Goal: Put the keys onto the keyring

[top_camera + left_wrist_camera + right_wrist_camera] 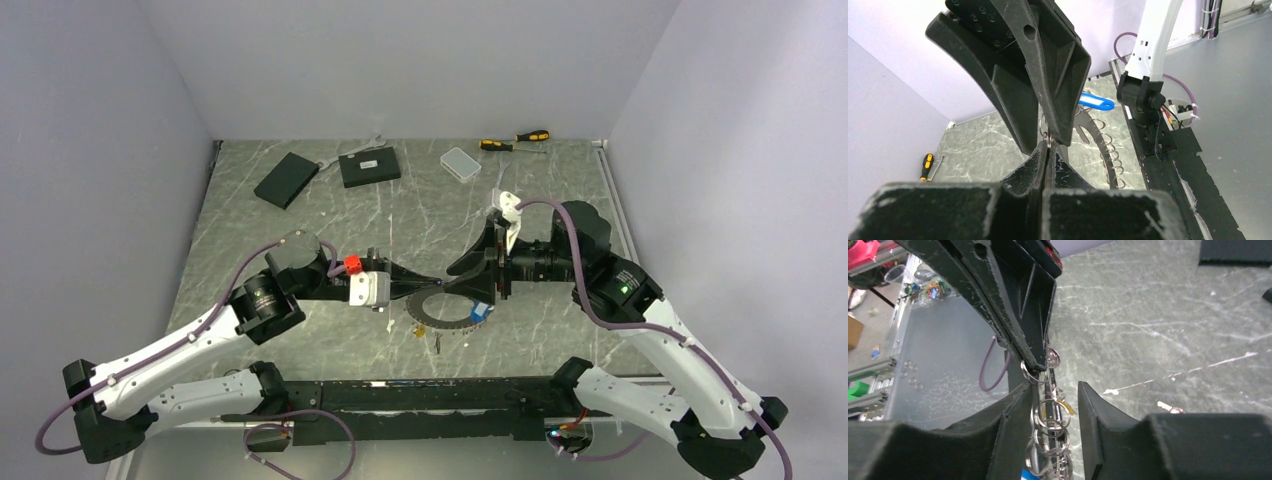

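Left wrist view, left gripper (1047, 147) pinched shut on keyring (1104, 146), right gripper (1054, 388) parted around its loops.

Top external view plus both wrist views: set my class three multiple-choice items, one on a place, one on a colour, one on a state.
1. Where do the screwdrivers lie?
A at the table's far edge, right of the clear box
B at its near edge
C at its left edge

2. What colour is the key tag by the keyring?
A red
B blue
C green

3. How is the left hand?
A wide open
B shut on a ring of the keyring
C shut on nothing

Key:
1 A, the top view shows them by the far edge.
2 B, the left wrist view shows a blue tag.
3 B, both wrist views show it pinching a small ring.
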{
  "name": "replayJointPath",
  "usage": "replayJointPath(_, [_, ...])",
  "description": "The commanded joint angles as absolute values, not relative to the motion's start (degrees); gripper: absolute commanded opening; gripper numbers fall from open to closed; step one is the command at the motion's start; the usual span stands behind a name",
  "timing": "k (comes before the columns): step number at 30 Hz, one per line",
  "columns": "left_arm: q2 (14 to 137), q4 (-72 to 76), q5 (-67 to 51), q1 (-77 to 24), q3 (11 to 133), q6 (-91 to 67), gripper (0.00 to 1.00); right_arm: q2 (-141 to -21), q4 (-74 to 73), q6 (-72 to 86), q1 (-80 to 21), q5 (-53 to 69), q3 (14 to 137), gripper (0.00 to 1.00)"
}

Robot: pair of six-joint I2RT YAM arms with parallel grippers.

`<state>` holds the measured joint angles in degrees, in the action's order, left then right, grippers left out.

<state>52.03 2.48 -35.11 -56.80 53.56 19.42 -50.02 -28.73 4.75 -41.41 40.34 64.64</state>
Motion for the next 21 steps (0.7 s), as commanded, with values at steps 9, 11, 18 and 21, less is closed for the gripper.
replayJointPath(9, [52.3,9.7,-36.0,-56.6,54.1,16.9,0.0,-47.7,-18.6,5.3,-41.5,43.6,62.4,0.16])
replayJointPath(11, [52.5,10.1,-35.9,-56.6,54.0,16.5,0.0,-47.4,-18.3,5.4,-41.5,43.7,62.2,0.16])
replayJointPath(18, [53.0,11.8,-34.8,-56.6,53.8,15.4,0.0,-47.6,-18.4,6.0,-41.5,43.7,61.7,0.23])
replayJointPath(21, [53.0,12.3,-34.3,-56.6,53.6,15.0,0.0,-47.1,-17.5,6.2,-41.5,43.8,61.2,0.15])
